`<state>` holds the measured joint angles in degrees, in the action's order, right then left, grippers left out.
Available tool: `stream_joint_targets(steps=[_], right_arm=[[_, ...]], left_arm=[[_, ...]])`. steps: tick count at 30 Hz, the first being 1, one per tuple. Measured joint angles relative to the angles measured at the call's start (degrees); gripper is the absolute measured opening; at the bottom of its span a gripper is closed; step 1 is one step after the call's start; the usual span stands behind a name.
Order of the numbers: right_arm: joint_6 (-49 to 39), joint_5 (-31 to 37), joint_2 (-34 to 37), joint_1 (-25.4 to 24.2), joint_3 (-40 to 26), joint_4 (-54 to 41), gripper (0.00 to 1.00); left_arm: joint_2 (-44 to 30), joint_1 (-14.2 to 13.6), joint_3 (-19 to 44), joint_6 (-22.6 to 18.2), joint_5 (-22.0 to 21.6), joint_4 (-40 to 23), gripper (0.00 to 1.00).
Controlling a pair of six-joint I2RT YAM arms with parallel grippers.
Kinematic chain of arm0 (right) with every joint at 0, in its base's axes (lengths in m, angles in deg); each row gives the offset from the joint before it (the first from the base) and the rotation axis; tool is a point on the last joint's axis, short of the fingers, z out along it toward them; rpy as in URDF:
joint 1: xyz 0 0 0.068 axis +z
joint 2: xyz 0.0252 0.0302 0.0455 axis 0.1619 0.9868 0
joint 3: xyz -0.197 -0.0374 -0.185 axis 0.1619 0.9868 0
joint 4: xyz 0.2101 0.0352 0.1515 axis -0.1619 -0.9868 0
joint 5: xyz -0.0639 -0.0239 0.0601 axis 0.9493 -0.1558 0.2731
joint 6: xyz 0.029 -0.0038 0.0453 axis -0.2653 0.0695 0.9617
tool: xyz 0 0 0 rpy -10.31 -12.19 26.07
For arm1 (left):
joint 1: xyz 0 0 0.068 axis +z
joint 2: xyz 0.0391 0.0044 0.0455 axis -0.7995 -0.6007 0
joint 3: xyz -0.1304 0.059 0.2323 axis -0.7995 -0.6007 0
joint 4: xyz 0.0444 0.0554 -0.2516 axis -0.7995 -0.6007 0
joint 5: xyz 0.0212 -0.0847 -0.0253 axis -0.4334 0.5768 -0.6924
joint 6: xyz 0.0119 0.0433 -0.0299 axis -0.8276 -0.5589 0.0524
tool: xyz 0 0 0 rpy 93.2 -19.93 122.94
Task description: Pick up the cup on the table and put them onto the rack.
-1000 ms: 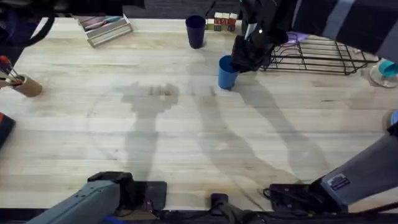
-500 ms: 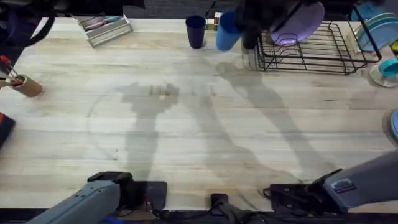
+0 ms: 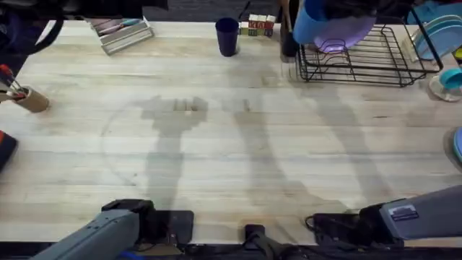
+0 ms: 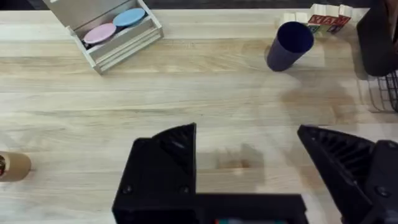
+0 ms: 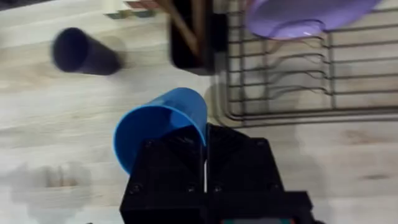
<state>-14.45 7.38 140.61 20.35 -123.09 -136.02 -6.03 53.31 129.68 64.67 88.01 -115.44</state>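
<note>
Light blue plastic cup clamped by its rim in right gripper, black fingers pinched narrow on cup wall, mouth tipped sideways. In overhead view, same blue cup up in air at far edge of pale wooden table, over far-left corner of large black wire dish rack; not touching rack wires as far as can be told. Purple shallow bowl sitting in rack, just beside held cup. Stack of light blue plates standing at rack's far right end. Dark navy plastic cup upright on table, left of rack, well apart from blue cup. Small lettered wooden blocks between navy cup and rack. Black utensil holder with wooden sticks just beside rack's left edge. Left gripper high over table at near side, black fingers spread wide, nothing between. Grey tiered tray with pink and blue discs at far left of table.
</note>
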Motion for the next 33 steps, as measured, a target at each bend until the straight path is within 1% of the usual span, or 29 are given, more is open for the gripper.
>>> stream_joint_targets(steps=[5, 11, 19, 27, 33], right_arm=[[-0.54, 0.10, 0.00, -4.03, 0.00, -2.05, 0.032], [-2.81, 0.10, 0.00, -6.55, 0.00, -2.39, 0.034], [-6.02, 0.17, 2.39, -6.71, 0.00, -2.31, 0.034], [-6.85, 4.31, 6.57, -6.81, 0.00, -2.27, 0.033], [-6.85, 5.25, 10.09, -6.87, 0.00, -1.55, 0.033]], left_arm=[[0.02, 0.00, 0.00, -0.02, 0.00, 0.00, 0.993], [0.02, 0.00, 0.00, -0.02, 0.00, 0.00, 0.994], [0.01, 0.00, 0.00, 0.00, 0.00, 0.00, 0.994], [0.00, 0.01, 0.00, -0.02, 0.00, 0.00, 0.994], [0.01, 0.00, 0.00, 0.00, 0.00, 0.00, 0.993]])
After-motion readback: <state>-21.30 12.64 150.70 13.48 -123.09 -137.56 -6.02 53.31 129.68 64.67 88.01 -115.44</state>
